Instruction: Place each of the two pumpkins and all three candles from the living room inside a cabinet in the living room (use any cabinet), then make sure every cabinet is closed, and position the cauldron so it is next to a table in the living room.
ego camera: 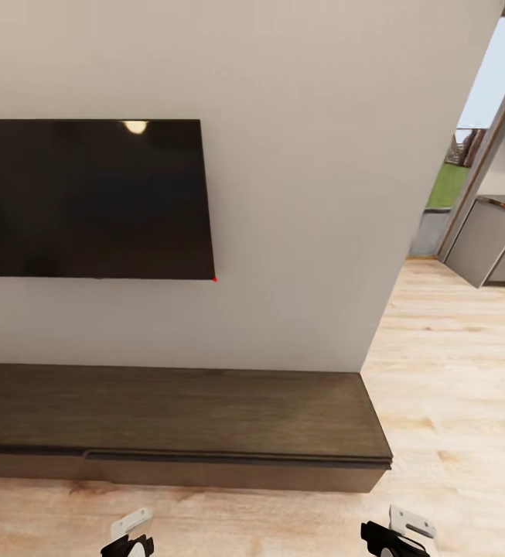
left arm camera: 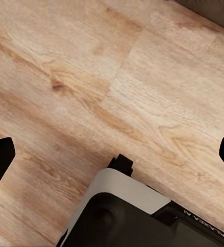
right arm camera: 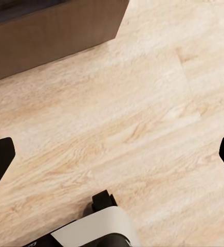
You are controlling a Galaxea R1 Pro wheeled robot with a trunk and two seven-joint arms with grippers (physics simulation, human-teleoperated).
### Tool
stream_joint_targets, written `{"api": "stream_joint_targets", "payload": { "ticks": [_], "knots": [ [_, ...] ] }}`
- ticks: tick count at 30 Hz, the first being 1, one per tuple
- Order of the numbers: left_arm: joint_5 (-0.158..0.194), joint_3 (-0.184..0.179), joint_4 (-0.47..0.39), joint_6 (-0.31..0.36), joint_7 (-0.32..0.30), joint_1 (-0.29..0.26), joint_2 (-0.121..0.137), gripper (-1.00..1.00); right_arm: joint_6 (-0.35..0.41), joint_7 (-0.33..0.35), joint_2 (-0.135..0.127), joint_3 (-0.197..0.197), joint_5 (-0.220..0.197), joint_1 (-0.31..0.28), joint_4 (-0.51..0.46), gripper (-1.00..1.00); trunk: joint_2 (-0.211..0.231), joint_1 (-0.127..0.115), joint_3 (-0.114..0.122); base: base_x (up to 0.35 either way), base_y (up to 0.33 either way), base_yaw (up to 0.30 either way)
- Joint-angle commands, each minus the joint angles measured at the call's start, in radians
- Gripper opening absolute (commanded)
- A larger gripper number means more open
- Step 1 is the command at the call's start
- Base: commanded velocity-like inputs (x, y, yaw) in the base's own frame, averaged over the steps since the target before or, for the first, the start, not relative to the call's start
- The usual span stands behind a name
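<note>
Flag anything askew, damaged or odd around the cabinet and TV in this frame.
Nothing looks damaged or spilled. The cabinet sits flush along the wall under the TV. One drawer front has a dark line along its top and may stand slightly proud, though that could be a shadow. Both grippers are open over the floor.

Facing a pale wall (ego camera: pixel 298 193) in the living room, looking down over the cabinet (ego camera: pixel 175 414), a long, low dark-brown unit running along the wall's foot with its drawer fronts closed and its top bare. Hanging above it, a dark flat screen (ego camera: pixel 90 201), catching a small ceiling-light glare near its upper edge. Stretching out to the right, light wood plank floor (ego camera: pixel 453 371), leading past the wall's end toward a grey counter unit (ego camera: pixel 488 240) and a bright opening with greenery beyond. Peeking in at the bottom edge, the left arm (ego camera: pixel 131 535) and the right arm (ego camera: pixel 399 535).
</note>
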Motion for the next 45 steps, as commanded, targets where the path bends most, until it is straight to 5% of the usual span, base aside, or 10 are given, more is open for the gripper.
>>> {"api": "stream_joint_targets", "payload": {
  "ticks": [1, 14, 22, 45],
  "knots": [
    [0.007, -0.005, -0.002, 0.003, 0.008, 0.000, 0.001, 1.00, 0.004, -0.009, -0.001, 0.005, -0.008, -0.001, -0.002, 1.00, -0.001, 0.000, 0.000, 0.000, 0.000, 0.000],
    [0.007, -0.009, -0.002, 0.003, 0.008, 0.000, 0.001, 1.00, 0.004, -0.009, -0.001, 0.005, -0.008, -0.001, -0.002, 1.00, -0.001, 0.000, 0.021, 0.000, 0.000, 0.000],
    [0.007, -0.080, -0.002, 0.003, 0.010, 0.000, 0.002, 1.00, 0.004, -0.009, -0.001, 0.005, -0.008, -0.001, -0.002, 1.00, -0.001, 0.000, 0.033, 0.000, 0.000, 0.000],
    [0.007, -0.084, -0.002, 0.002, 0.010, 0.000, 0.002, 1.00, 0.004, -0.009, -0.001, 0.005, -0.008, -0.001, -0.002, 1.00, -0.001, 0.000, 0.070, 0.000, 0.000, 0.000]
  ]
}}
